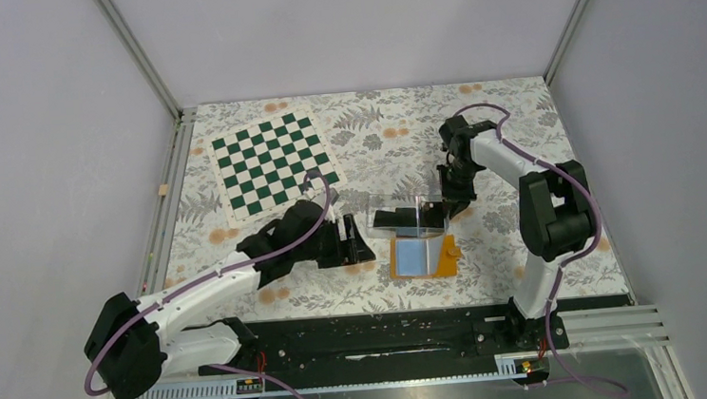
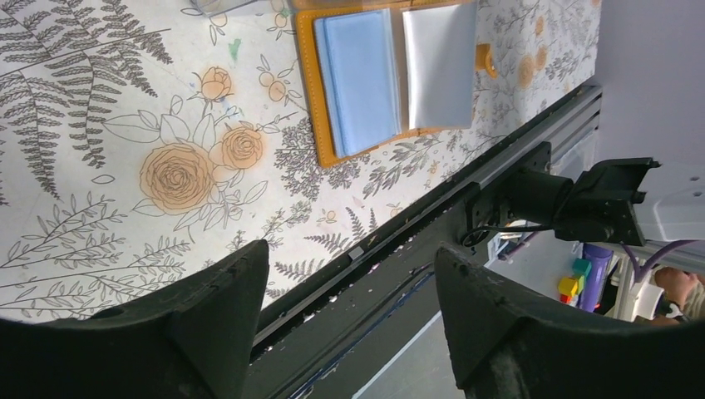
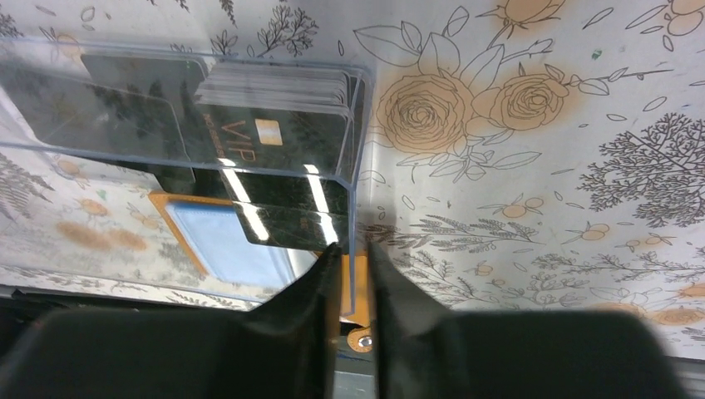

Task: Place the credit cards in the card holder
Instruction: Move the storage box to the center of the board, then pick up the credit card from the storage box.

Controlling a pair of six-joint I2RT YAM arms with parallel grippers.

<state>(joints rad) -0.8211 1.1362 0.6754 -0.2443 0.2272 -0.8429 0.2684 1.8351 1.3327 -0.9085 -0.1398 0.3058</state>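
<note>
- Closest to the right wrist lens, the right end effector [image 3: 352, 251] has its fingers drawn close on either side of the clear box [image 3: 50, 100] wall at a corner; whether they actually pinch it I cannot tell.
- Left end effector [image 2: 349, 291] hangs wide open and empty, near the card holder [image 2: 366, 83] on its left.
- Credit cards [image 3: 270, 125] sit inside the box, most stacked at the end by the right end effector.
- Card holder lies unfolded on the desk [image 1: 373, 131] just in front of the box, blue pockets up.
- Cards look light, stiff and slick, so a pinch across one free edge seems best.
- Box walls block a side approach to the stack, and the soft holder may slide when a card is pushed in.
- Chessboard mat [image 1: 271, 163] lies well apart.
</note>
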